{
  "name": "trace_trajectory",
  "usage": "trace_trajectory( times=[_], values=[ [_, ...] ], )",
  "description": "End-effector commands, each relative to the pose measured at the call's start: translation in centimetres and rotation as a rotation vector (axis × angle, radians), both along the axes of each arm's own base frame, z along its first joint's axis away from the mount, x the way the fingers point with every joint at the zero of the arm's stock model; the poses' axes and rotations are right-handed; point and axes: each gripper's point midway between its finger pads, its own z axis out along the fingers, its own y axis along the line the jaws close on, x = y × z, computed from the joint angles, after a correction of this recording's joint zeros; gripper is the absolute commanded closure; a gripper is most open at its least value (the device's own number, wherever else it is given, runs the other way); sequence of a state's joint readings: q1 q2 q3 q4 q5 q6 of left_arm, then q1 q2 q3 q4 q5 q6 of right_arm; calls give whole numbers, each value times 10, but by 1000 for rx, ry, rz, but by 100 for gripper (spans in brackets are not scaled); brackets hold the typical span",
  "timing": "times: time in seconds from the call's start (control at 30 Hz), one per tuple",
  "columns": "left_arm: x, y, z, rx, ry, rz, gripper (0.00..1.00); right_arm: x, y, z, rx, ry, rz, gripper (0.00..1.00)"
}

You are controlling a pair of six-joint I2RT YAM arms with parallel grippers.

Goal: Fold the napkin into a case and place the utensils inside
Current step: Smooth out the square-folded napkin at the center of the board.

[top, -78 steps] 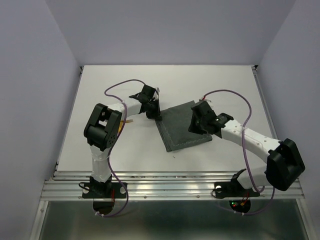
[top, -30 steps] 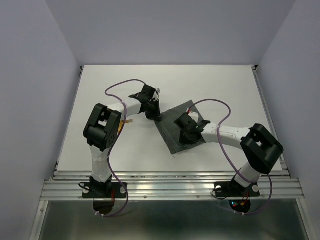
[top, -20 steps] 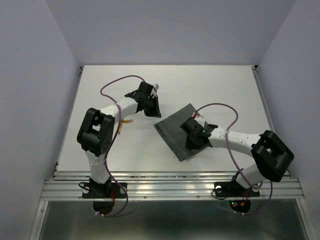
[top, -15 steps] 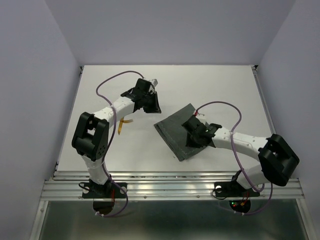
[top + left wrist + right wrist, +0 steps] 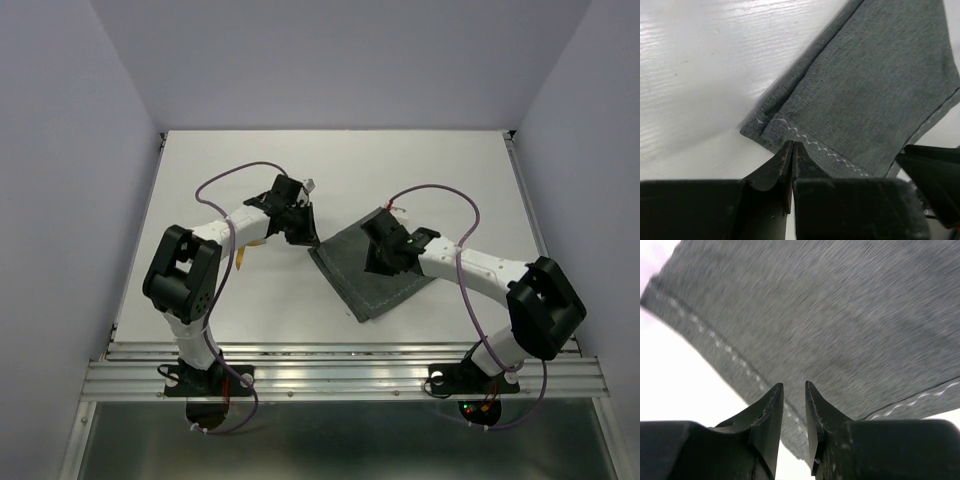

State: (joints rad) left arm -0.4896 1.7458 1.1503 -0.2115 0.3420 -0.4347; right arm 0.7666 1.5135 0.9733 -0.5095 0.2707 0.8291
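The napkin (image 5: pixel 368 288) lies folded into a dark grey slab on the white table, with its light stitched hem (image 5: pixel 820 148) showing. My left gripper (image 5: pixel 304 238) is shut, its tips (image 5: pixel 792 146) right at the hem by the napkin's left corner, and no cloth shows between them. My right gripper (image 5: pixel 377 258) hovers over the napkin's far half. It is open by a narrow gap (image 5: pixel 791 386) through which cloth (image 5: pixel 815 305) and a bit of white table show. A sliver of a gold utensil (image 5: pixel 254 241) peeks out beside the left forearm. No finished case is visible.
Purple cables (image 5: pixel 430 190) loop above both arms. White walls close in the table at the back and both sides. An aluminium rail (image 5: pixel 330 370) runs along the near edge, by the arm bases.
The left gripper swung away toward the back, then returned to the napkin's left corner. The right gripper slid across the cloth and back to its far half. The napkin turned and spread toward the near edge.
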Motion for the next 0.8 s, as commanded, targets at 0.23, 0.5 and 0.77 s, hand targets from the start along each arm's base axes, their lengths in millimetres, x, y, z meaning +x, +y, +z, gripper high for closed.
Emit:
trace_trajectory(
  times=[0.23, 0.5, 0.77],
  values=[
    [2, 3, -35, 46, 19, -3, 89, 77, -32, 25, 102, -52, -30, 70],
    [11, 6, -9, 57, -38, 4, 89, 136, -4, 20, 120, -75, 10, 72],
    [10, 2, -28, 62, 5, -31, 89, 173, -9, -20, 139, -19, -43, 75]
  ],
)
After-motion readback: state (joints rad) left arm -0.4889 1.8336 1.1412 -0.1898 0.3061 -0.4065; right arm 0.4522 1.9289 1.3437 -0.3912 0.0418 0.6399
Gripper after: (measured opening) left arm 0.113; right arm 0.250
